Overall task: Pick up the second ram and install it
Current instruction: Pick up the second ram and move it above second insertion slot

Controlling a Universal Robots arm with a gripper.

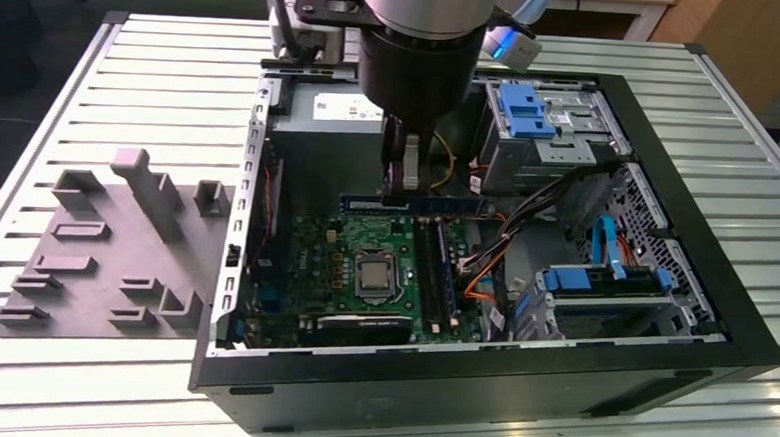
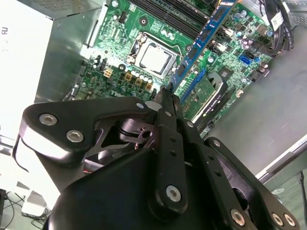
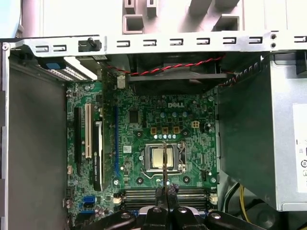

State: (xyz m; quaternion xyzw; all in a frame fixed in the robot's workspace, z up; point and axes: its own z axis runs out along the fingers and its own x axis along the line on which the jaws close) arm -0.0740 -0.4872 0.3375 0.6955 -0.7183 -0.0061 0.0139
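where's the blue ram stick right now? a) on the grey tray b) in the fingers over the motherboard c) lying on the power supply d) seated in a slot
b: in the exterior view the fingers are shut on the ram, which hangs above the motherboard, crosswise to the slots and not seated.

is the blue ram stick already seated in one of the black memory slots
No, in the exterior view the second ram is gripped in the gripper and lies crosswise to the black memory slots, not in one.
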